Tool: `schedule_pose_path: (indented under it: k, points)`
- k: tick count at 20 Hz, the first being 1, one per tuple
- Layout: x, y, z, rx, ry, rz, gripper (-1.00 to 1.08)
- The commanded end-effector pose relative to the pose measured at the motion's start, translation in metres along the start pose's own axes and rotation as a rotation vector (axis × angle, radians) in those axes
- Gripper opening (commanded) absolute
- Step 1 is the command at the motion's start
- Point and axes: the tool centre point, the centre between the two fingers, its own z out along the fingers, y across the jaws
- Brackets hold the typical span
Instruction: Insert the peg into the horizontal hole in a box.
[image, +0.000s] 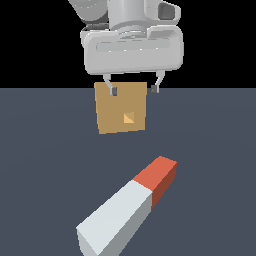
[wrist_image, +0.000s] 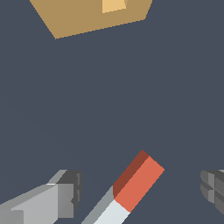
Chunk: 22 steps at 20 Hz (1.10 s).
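Peg (image: 127, 207) is laid flat on the dark worktop (image: 210, 150) nearest the exterior camera, its red-orange end turned toward the box (image: 121, 107). Beyond it, the tan box is shown with its hole (image: 129, 118) facing forward. Above, the hand (image: 133, 91) is held released, grasping nothing, clear of the peg.

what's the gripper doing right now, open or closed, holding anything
Gripper: open and empty, fingers spread wide; the peg lies on the floor, ungrasped.
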Motion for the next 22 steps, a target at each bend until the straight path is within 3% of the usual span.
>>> schedule_pose_path:
  k: [1,11,22]
  points:
    - [0.0,0.0,0.0,0.0,0.0,0.0,1.0]
    - [-0.029,0.004,0.02,0.008,-0.007,0.119,1.0]
    - [-0.126,-0.008,0.083,0.035,-0.027,0.51,1.0]
